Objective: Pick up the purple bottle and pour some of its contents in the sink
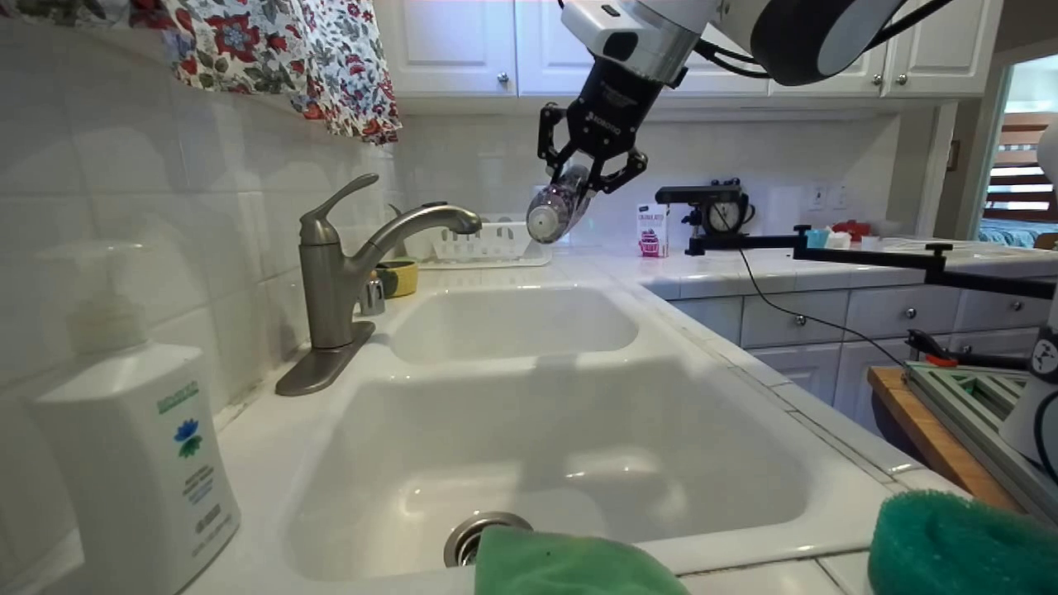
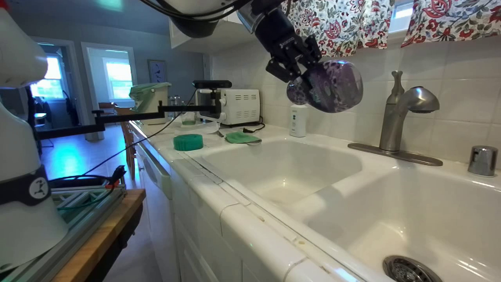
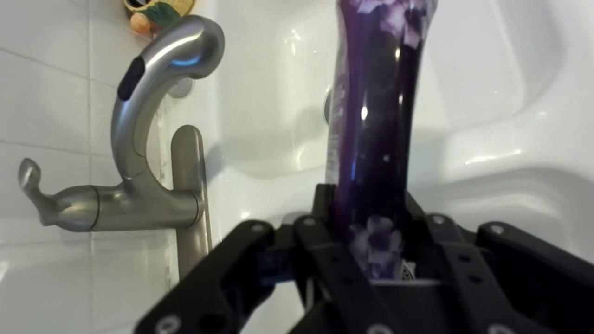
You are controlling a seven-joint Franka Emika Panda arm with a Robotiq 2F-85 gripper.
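The purple bottle [image 1: 570, 197] is held above the sink [image 1: 512, 364], tipped onto its side. Its white cap [image 1: 543, 224] faces the camera in an exterior view, and its rounded purple base [image 2: 346, 86] shows in an exterior view. My gripper [image 3: 368, 204] is shut around the bottle, one finger on each side. From the wrist, the dark purple body reaches up past the top of the picture, and the cap is hidden. Two white basins lie beneath, each with a round metal drain [image 2: 409, 269].
The grey faucet [image 1: 335, 281] rises at the wall side, close to the bottle in the wrist view. Around the sink stand a white pump bottle [image 1: 149, 463], a green cloth [image 1: 570, 566], a green sponge [image 2: 188, 142] and a dish rack [image 1: 488, 244].
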